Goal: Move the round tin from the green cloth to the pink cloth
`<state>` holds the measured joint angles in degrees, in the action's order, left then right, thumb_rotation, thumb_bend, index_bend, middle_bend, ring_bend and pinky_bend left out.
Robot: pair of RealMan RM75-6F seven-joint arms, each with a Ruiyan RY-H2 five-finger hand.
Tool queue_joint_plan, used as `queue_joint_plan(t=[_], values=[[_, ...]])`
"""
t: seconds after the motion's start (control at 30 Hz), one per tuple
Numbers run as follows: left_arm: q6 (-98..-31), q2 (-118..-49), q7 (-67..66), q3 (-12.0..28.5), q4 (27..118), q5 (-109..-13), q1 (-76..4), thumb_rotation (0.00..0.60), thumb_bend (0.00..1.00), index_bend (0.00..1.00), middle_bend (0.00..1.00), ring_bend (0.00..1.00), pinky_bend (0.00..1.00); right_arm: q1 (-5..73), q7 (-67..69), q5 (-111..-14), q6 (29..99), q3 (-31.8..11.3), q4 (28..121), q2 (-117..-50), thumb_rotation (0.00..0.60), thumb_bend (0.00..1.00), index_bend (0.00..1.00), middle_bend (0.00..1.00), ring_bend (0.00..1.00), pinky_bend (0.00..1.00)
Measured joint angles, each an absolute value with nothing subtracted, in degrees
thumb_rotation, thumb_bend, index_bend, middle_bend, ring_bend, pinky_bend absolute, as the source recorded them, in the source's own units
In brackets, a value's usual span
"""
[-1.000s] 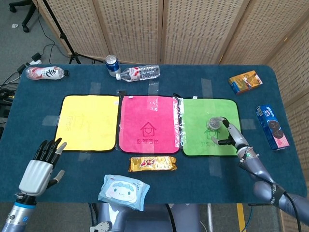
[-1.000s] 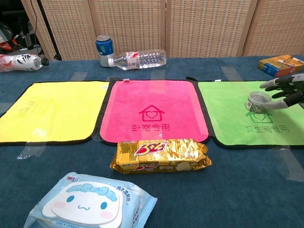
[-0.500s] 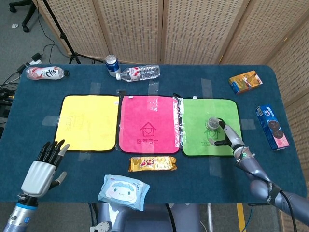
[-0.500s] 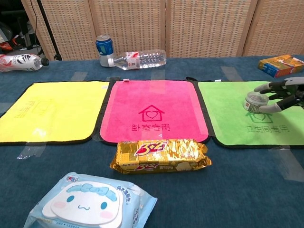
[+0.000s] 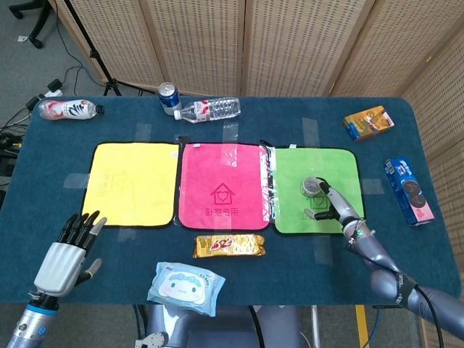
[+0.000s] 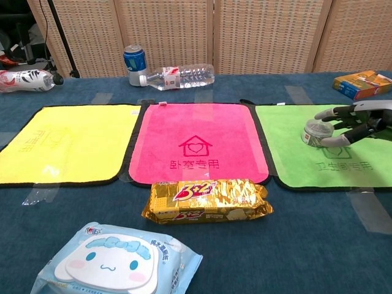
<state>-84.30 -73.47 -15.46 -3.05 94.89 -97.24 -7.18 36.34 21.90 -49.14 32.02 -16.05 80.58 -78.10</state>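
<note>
Blue table [image 5: 239, 279], right robot hand [image 6: 355, 121] pinching round tin [image 6: 315, 133] over green cloth [image 6: 288, 147]

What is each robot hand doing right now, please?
Left robot hand: open, holding nothing, above the table's near edge.
Right robot hand: gripping the round tin over the green cloth.

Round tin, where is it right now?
The round tin sits over the green cloth, held by the right hand, right of the pink cloth.
</note>
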Motion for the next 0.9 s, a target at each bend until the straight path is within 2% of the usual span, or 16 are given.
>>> queue_joint_plan(t=[0.9], values=[[-84.3, -72.7, -13.6, -3.3, 95.4, -97.7, -7.3, 0.6, 0.27, 0.0, 0.0, 0.0, 0.0, 39.4, 12.9, -40.1, 40.5, -14.4, 91.1, -81.8, 0.6, 0.39, 0.09, 0.0, 0.0, 0.01]])
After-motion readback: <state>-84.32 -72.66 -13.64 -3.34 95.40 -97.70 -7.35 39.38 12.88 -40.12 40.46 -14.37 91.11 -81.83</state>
